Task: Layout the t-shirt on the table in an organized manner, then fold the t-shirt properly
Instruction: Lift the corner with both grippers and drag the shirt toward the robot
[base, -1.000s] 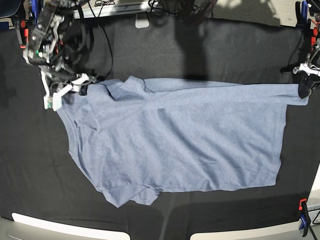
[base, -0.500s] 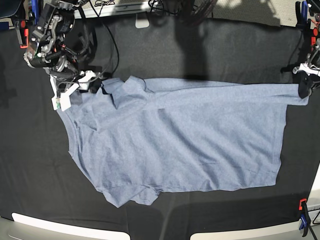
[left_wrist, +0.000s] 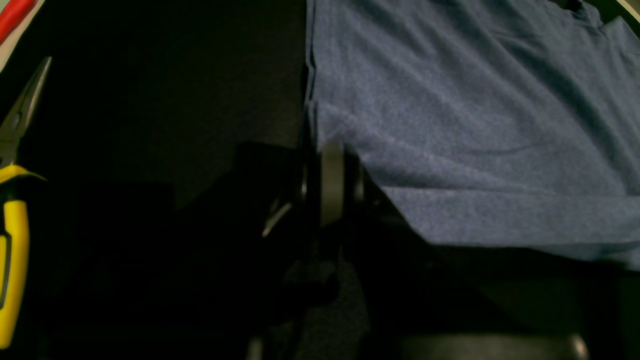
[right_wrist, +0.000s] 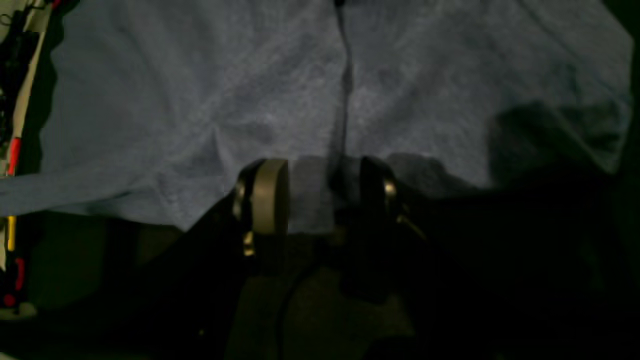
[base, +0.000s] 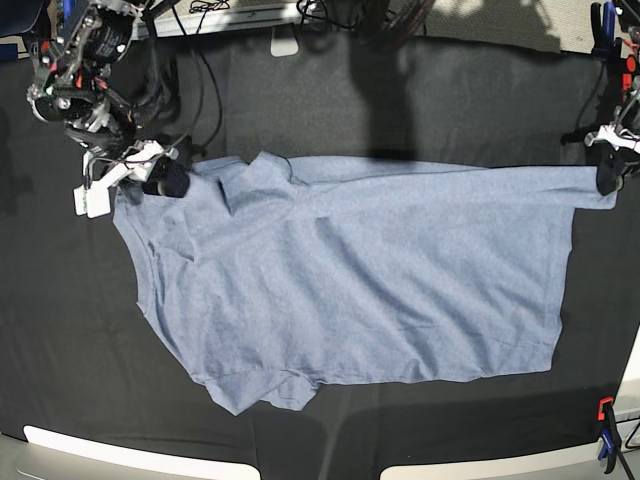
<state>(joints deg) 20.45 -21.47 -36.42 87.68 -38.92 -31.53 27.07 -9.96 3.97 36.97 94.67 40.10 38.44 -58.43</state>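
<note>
I am holding the t-shirt (base: 350, 290) partly raised off the table (base: 400, 100), left gripper (base: 607, 180) pinching its hem corner, right gripper (base: 135, 180) half-closed over the shoulder; uneven tension risks bunching

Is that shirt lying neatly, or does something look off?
Not quite neat. The t-shirt lies mostly flat on the table, but near the right hand the cloth is bunched into a folded ridge, and the bottom sleeve is tucked under. The left hand pinches the far corner.
</note>
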